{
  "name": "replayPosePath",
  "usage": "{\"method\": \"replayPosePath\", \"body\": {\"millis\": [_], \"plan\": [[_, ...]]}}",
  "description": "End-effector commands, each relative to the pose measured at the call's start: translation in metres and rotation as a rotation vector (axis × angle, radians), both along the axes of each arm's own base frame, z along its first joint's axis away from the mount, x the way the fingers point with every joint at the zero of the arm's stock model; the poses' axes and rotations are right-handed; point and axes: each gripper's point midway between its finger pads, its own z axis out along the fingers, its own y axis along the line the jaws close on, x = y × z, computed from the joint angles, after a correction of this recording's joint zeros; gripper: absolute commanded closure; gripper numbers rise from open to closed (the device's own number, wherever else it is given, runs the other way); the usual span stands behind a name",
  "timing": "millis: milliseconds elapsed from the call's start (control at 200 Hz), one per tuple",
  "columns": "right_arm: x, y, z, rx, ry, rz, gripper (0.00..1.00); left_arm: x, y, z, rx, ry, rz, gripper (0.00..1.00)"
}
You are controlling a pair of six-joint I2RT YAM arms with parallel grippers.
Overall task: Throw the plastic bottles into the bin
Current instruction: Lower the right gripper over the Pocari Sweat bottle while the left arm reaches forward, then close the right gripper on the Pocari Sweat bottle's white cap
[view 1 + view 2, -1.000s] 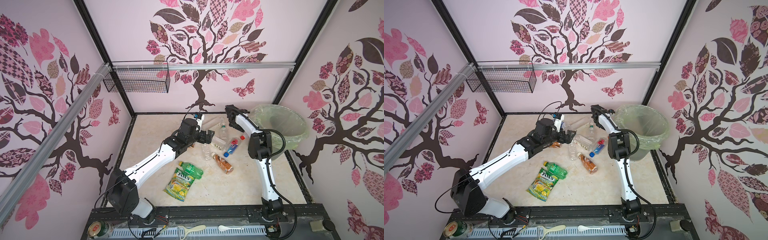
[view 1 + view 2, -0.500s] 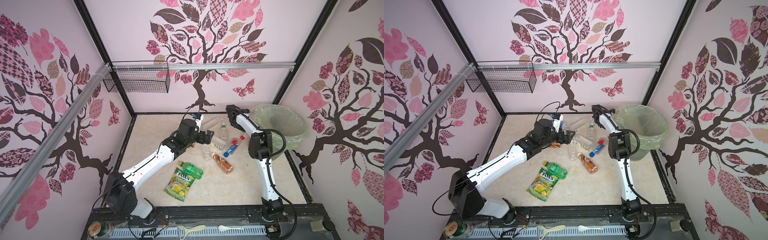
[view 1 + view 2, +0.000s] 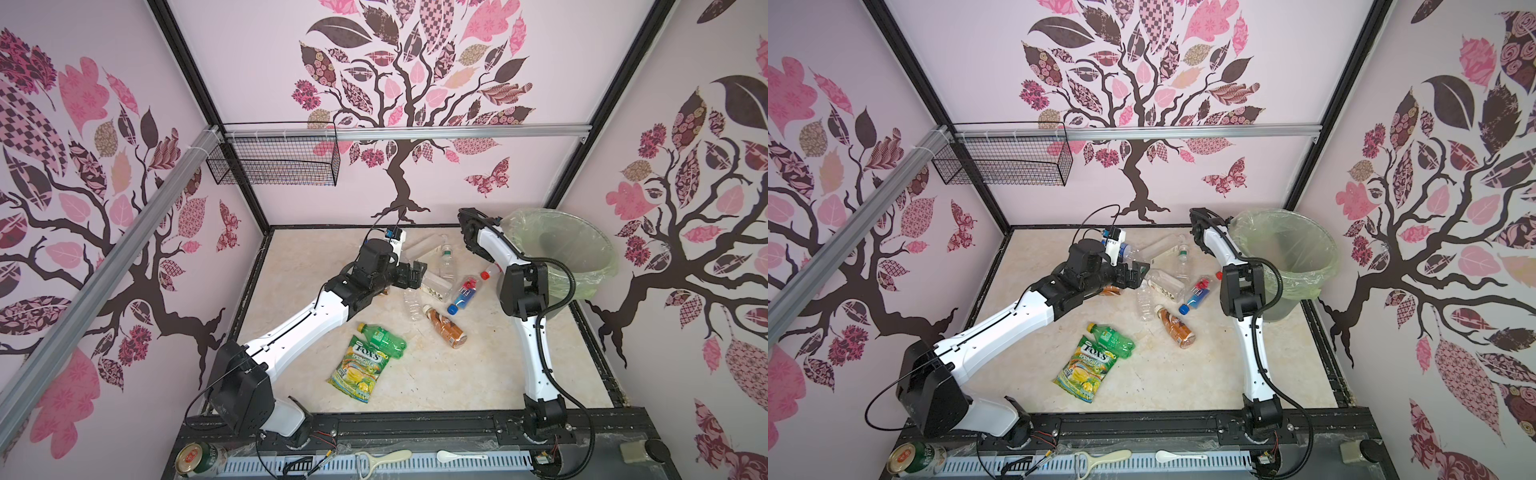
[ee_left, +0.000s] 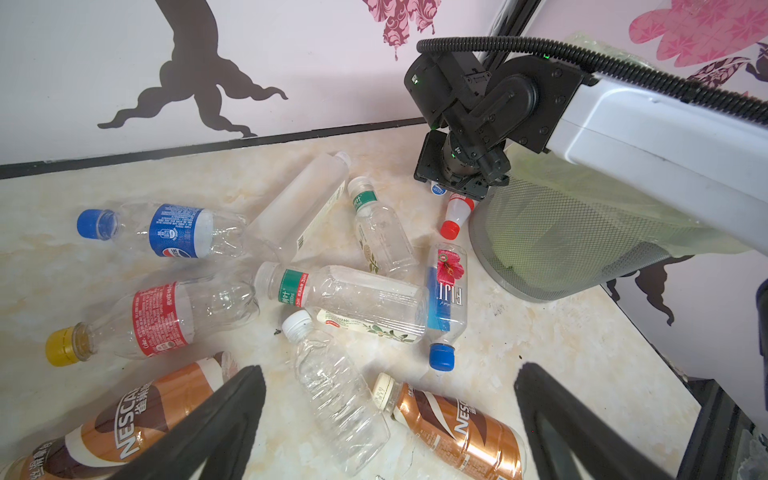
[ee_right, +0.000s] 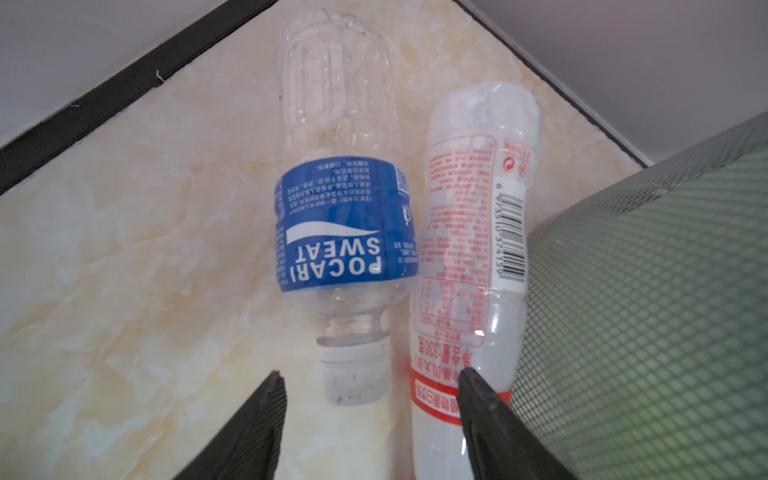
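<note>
Several plastic bottles lie scattered on the floor in both top views, among them a green one, a brown one and a blue-labelled one. My left gripper hangs open above a crumpled clear bottle and a brown Nescafe bottle, touching neither. My right gripper is open low at the back beside the bin. The white cap of a Pocari Sweat bottle sits between its fingers, ungripped. A white bottle with red print lies against the bin's wall.
A flat Fox's candy bag lies beside the green bottle. A black wire basket hangs on the back left rail. A metal can, a peeler and a spoon rest on the front ledge. Walls enclose the floor on three sides.
Both arms stay almost where they were. The right gripper's jaws have drawn somewhat closer together.
</note>
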Motion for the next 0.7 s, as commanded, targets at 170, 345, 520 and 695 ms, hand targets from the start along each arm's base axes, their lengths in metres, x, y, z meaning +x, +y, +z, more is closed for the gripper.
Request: {"method": "replayPosePath", "body": {"millis": [170, 345, 520, 695], "plan": [[-0.0123, 0.0023, -0.045, 0.053, 0.046, -0.093, 0.35, -0.0011, 0.0034, -0.0056, -0.002, 0.005, 0.016, 0.01], [-0.0137, 0.0001, -0.0486, 0.047, 0.051, -0.1, 0.36, -0.0015, 0.0045, -0.0083, 0.007, 0.007, 0.019, 0.01], [-0.012, -0.0021, -0.0481, 0.046, 0.039, -0.107, 0.38, -0.0012, 0.0041, -0.0092, 0.007, 0.009, 0.019, 0.02], [-0.0101, -0.0038, -0.0474, 0.047, 0.03, -0.111, 0.41, 0.0, 0.0039, -0.012, 0.009, 0.016, 0.022, 0.02]]}}
